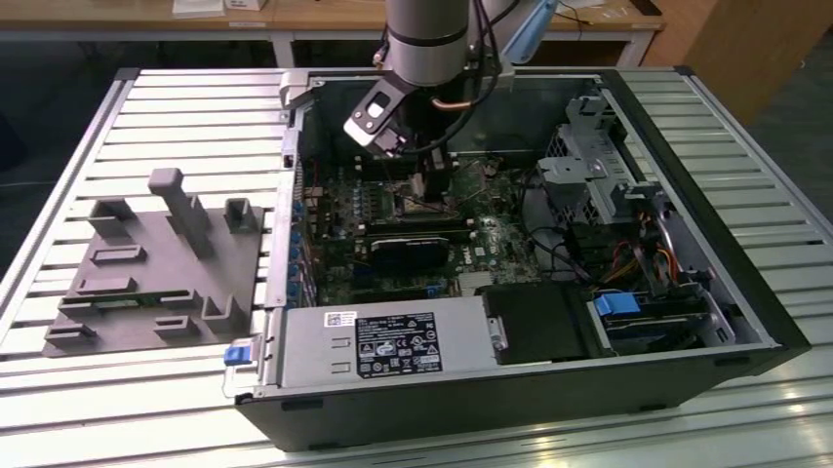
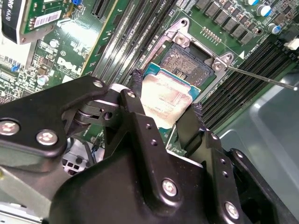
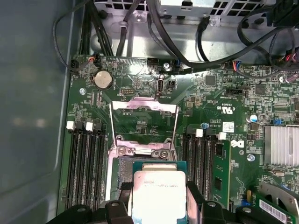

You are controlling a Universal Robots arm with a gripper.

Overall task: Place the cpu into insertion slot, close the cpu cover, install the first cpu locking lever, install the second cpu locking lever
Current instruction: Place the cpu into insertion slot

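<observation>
My gripper [image 2: 166, 95] is shut on the cpu [image 2: 163, 100], a flat square chip with a pale metal top, one black finger [image 2: 135, 86] on each side edge. The chip hangs over the near part of the insertion slot [image 2: 191, 60], whose dark pin field and silvery rim show beyond it. In the first wrist view the cpu [image 3: 159, 193] covers most of the slot [image 3: 122, 170], and the cpu cover [image 3: 140, 103] stands flipped open past the slot. A thin lever rod [image 2: 261, 77] sticks out sideways. In the exterior view the gripper [image 1: 416, 183] reaches down into the open case.
Memory slots [image 3: 86, 163] flank the socket on both sides. Black cables [image 3: 163, 28] run along the board's far edge and a finned heat sink [image 3: 280, 144] sits off to one side. A grey power-supply box [image 1: 377, 341] fills the case front, and a grey fixture plate [image 1: 156, 263] lies on the exterior view's left.
</observation>
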